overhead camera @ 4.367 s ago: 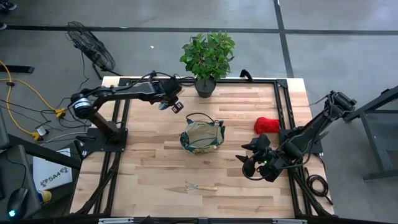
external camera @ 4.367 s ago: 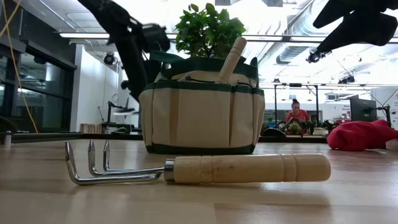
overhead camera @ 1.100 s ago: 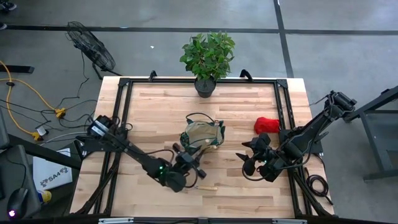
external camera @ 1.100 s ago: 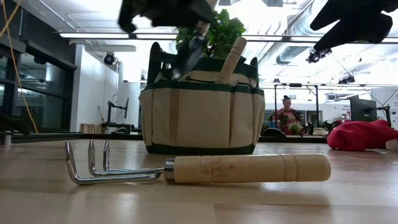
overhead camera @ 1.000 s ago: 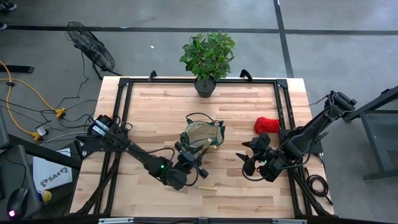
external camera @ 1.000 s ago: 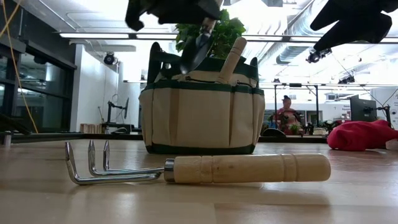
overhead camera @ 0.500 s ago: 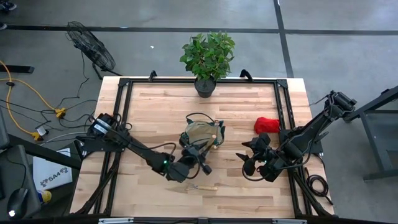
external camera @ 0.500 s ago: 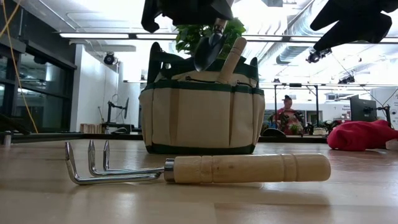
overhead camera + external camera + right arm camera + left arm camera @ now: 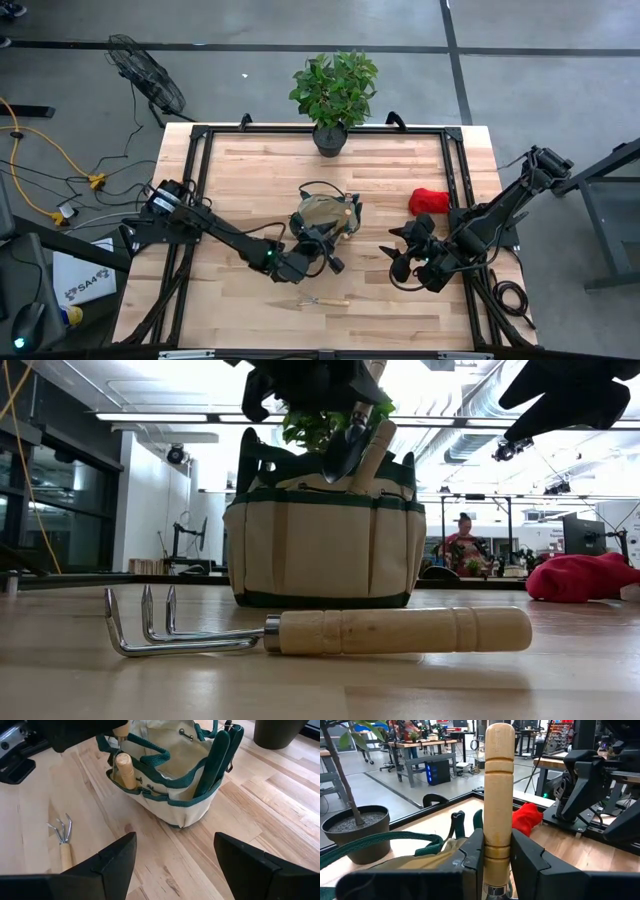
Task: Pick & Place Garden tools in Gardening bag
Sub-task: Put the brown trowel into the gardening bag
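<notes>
The tan gardening bag [image 9: 325, 218] with green trim stands mid-table; one wooden handle [image 9: 372, 455] sticks up out of it. My left gripper [image 9: 322, 247] is at the bag's near side, shut on a wooden-handled trowel [image 9: 345, 452] whose metal blade points down over the bag's rim. A hand fork [image 9: 322, 300] lies flat on the table near the front edge and also shows in the low view [image 9: 330, 632]. The red bundle [image 9: 430, 200] lies to the right of the bag. My right gripper [image 9: 405, 255] is open and empty, right of the bag. My left gripper pinches the trowel's wooden handle [image 9: 498, 851] between its two fingers, at the end next to the metal neck. The fingers lie across the handle. The trowel is lifted clear and nearly upright, handle up and blade [image 9: 343, 458] hanging down at the bag's top.
A potted green plant [image 9: 333, 95] stands at the table's far edge behind the bag. The bag's green loop handles [image 9: 217, 755] stand up around its opening. Black frame rails [image 9: 195, 190] run along the table's sides. Bare wood lies left of the bag.
My left gripper has carried the trowel toward the table's right and near edges, from the far left of the bag up to the bag's near rim. The trowel is blade down and lifted clear, now over the bag's top. The fork and the bag have not moved.
</notes>
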`<state>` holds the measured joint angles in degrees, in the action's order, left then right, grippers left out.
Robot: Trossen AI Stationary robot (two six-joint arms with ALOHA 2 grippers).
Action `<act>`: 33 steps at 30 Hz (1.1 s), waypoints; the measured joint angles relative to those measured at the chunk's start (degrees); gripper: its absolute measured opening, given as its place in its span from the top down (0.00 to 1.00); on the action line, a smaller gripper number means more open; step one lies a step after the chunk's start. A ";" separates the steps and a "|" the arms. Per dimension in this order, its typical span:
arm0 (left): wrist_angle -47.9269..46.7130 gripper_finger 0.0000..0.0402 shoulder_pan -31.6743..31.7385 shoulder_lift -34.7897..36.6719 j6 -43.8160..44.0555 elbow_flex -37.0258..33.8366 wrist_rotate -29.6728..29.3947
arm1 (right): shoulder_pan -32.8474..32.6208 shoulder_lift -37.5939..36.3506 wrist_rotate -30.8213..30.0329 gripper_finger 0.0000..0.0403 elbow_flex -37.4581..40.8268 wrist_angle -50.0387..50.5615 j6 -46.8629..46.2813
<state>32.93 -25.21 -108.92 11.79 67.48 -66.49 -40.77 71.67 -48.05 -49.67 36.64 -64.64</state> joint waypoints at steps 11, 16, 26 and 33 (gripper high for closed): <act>-0.69 0.85 0.09 -0.02 -2.51 0.00 -3.26 | 0.00 0.00 0.00 0.36 0.00 0.00 0.39; -1.83 0.85 0.11 -0.51 -1.92 -0.02 -4.51 | 0.00 0.01 0.00 0.36 0.00 0.00 0.39; 0.96 0.85 0.08 -6.87 -2.60 0.02 -10.94 | 0.02 0.01 0.00 0.36 0.00 0.04 0.42; -0.02 0.85 0.02 -7.45 -2.07 0.00 -14.22 | 0.02 0.01 0.00 0.36 0.00 0.13 0.44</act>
<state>32.91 -25.19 -116.38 9.72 67.48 -80.71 -40.75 71.68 -48.05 -49.67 36.77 -64.20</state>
